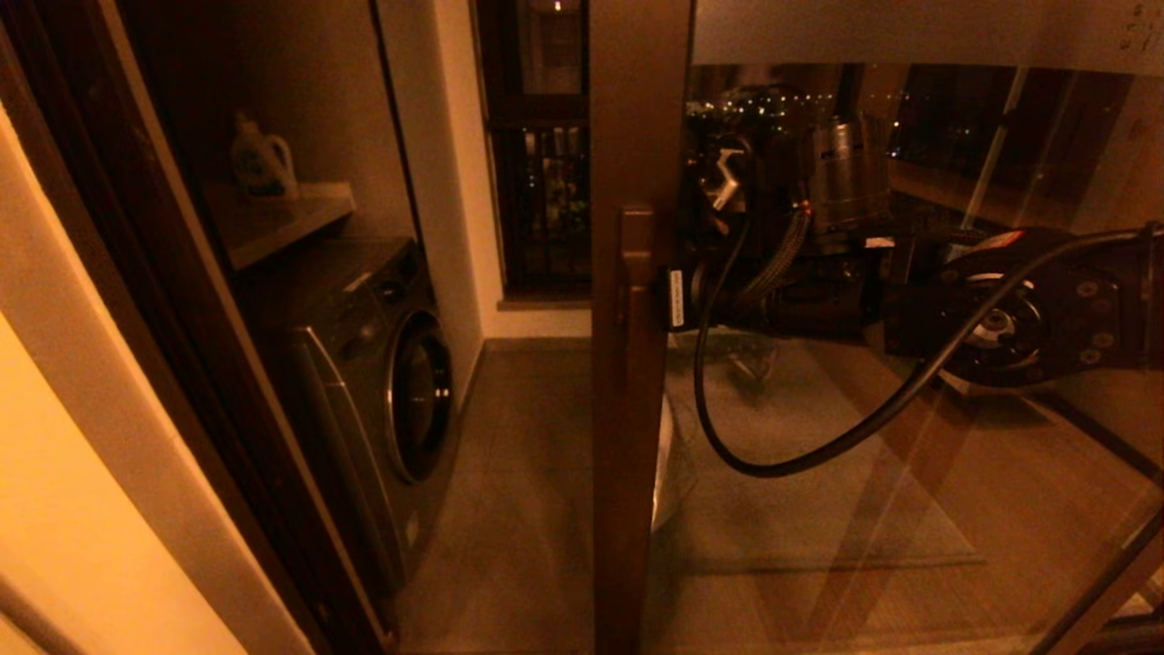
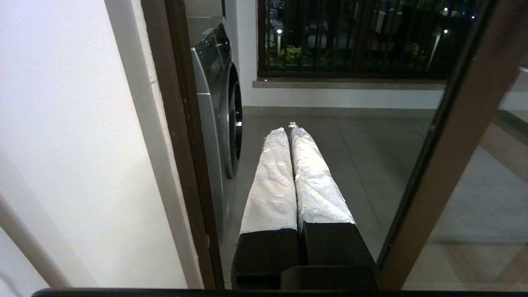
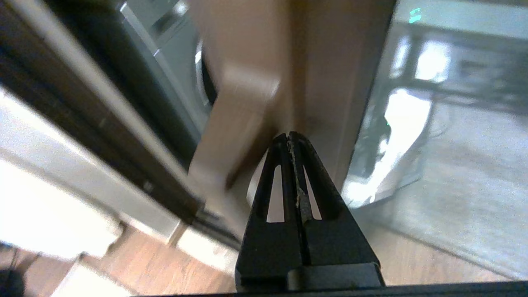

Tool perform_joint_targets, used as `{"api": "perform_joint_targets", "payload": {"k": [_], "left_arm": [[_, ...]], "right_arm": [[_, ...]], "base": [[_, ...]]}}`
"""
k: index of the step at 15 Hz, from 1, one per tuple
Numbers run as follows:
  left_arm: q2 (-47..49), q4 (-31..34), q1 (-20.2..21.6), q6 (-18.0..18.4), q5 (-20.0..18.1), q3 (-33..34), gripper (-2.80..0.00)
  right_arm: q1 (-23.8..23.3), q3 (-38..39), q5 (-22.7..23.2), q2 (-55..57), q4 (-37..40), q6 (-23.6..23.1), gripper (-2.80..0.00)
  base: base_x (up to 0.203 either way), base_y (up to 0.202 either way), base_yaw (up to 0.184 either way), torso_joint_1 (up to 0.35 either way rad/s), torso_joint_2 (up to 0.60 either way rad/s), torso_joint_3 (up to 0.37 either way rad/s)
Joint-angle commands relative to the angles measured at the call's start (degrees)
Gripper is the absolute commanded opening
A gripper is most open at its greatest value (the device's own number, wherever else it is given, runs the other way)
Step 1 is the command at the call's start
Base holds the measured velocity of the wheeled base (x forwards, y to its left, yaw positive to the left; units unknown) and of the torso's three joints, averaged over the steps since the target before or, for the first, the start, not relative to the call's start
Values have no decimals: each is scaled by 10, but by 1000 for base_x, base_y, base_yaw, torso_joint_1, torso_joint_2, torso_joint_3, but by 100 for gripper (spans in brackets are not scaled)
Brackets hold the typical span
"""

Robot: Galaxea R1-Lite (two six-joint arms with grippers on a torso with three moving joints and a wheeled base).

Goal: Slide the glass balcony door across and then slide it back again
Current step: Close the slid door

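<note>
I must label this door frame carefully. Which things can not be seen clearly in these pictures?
- Head view: right claw's tips, hidden behind the right arm's own dark wrist and hand.
- Right wrist view: pale wooden bar handle, blurred; contact with the shut right claw unclear.
- Head view: white detergent bottle's label, too dim.

Right gripper and left gripper, jaws closed.

Open gap between door jamb and glass balcony door — washing machine crowds its left; bare floor beyond.
</note>
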Motion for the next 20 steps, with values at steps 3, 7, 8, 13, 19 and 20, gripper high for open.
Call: {"api": "perform_joint_targets", "payload": {"k": [3, 7, 8, 13, 19, 20], "left_arm": [[1, -1, 0, 0, 0, 23, -280], [1, -1, 0, 0, 0, 23, -280], [1, -1, 0, 0, 0, 23, -280], [1, -1, 0, 0, 0, 23, -280], [1, -1, 0, 0, 0, 23, -280], [1, -1, 0, 0, 0, 23, -280]], "right_arm": [[23, -7, -1, 8, -2, 1, -280], [37, -48, -16, 38, -2, 1, -280], [41, -66, -26, 50, -1, 5, -280], [70, -104, -33, 90, 1, 20, -280], [97, -161, -52, 131, 4, 20, -280], [99, -173, -57, 139, 4, 20, -280]], "base": [[0, 0, 0, 0, 0, 0], [0, 0, 0, 0, 0, 0], [0, 0, 0, 0, 0, 0], [0, 0, 0, 0, 0, 0], [0, 0, 0, 0, 0, 0], [0, 0, 0, 0, 0, 0]]}}
